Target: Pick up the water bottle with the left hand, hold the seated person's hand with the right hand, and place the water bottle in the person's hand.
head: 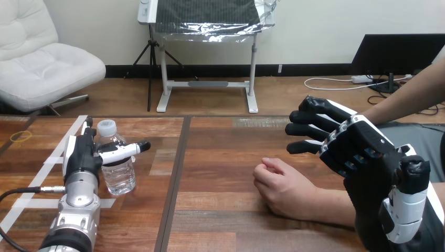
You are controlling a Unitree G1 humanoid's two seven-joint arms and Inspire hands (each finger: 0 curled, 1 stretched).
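Observation:
A clear water bottle (117, 172) with a white cap stands upright on the table at the left. My left hand (81, 153) is right beside it on its left, with a straight finger (126, 151) reaching across the bottle's front at shoulder height; the hand is open. The person's hand (281, 186) rests on the table in the middle right as a loose fist, its forearm running off to the right. My right hand (349, 143) hovers open above that forearm, fingers stretched out to the left, apart from the fist.
White tape lines (59, 157) cross the table's left part, and a yellow ring (21, 136) lies at the far left. A dark seam (176, 178) runs front to back down the tabletop.

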